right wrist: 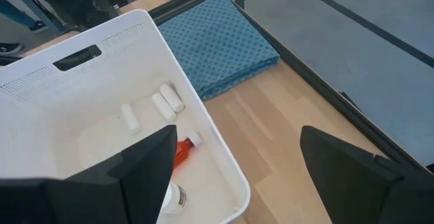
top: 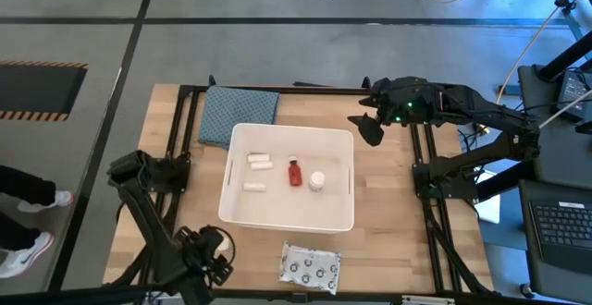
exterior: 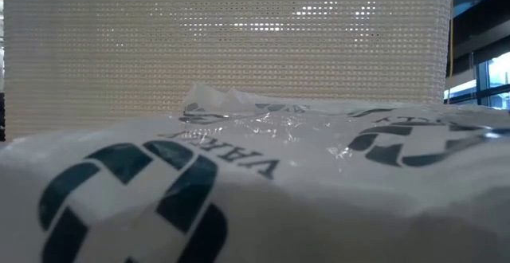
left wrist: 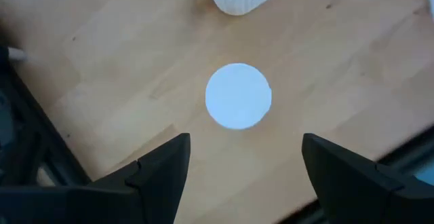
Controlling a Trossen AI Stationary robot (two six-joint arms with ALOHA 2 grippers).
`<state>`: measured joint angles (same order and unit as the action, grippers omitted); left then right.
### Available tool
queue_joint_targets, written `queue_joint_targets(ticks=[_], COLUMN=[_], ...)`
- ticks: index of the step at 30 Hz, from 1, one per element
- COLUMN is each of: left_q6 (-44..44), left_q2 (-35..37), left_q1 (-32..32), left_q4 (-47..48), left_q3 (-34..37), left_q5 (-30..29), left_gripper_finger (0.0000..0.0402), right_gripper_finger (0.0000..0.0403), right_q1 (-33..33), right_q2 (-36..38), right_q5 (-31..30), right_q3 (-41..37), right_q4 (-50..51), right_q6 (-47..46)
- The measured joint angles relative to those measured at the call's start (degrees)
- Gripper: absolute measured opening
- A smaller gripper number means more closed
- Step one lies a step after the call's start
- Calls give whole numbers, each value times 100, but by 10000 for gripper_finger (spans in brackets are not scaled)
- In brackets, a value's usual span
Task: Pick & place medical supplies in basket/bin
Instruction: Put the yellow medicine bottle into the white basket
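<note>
Still outside basket (top: 242,214), silvery packet (top: 311,267) some way from left gripper (top: 208,259).

A pale wooden surface (top: 388,213) edged by a black frame carries four things, one a small white round-topped item. A large white tub (top: 289,214) sits near its middle. A blue-grey folded cloth (top: 239,113) lies at the tub's far left corner, its edge touching or tucked under the rim. A flat silvery packet with dark dots (top: 311,267) rests just beside the tub's near wall.

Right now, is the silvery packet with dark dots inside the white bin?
No. In the high view the silvery packet lies on the table in front of the white bin, outside its rim.
</note>
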<state>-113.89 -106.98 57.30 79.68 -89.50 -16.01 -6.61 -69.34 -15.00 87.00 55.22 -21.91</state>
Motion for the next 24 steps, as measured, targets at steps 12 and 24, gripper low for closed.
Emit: queue_joint_targets(ticks=[12, 24], left_q6=[-600, -707], left_q2=[-410, -417], left_q1=[-206, -470], left_q4=[141, 116], left_q3=[0, 0], left_q5=[-208, 71], left_gripper_finger=[276, 275], right_gripper_finger=[312, 312], right_q1=[-2, -2], right_q2=[0, 0], right_q5=[1, 2], right_q3=[0, 0], right_q4=[-4, -10], right_q6=[-53, -188])
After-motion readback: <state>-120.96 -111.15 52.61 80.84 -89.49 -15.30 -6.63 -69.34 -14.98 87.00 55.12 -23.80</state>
